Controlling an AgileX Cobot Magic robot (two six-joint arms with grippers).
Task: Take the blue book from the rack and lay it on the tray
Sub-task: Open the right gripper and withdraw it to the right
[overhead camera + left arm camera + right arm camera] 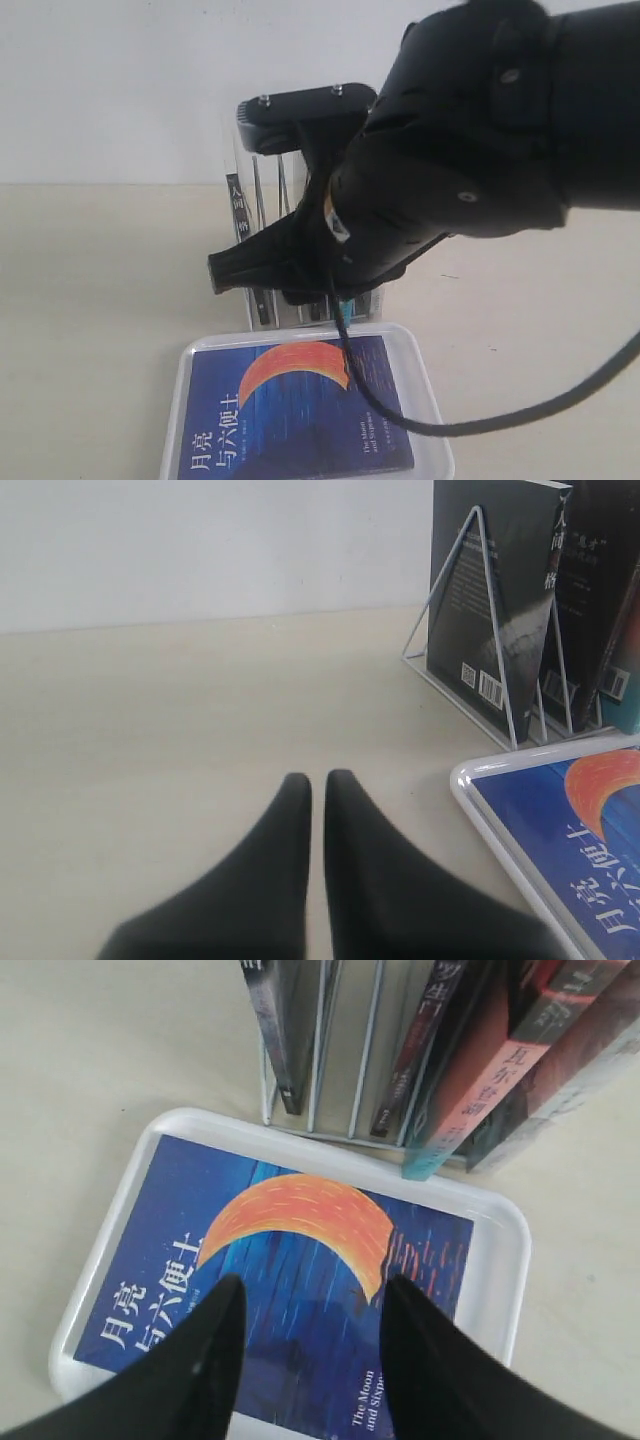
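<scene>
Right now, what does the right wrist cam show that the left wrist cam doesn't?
Only right wrist: the open right gripper above the blue book, its whole orange crescent, and a red-and-teal book at the rack. Only left wrist: the left gripper, fingers nearly together over the table, and a dark book with a barcode. Both: the blue book flat in the tray, beside the rack.
</scene>
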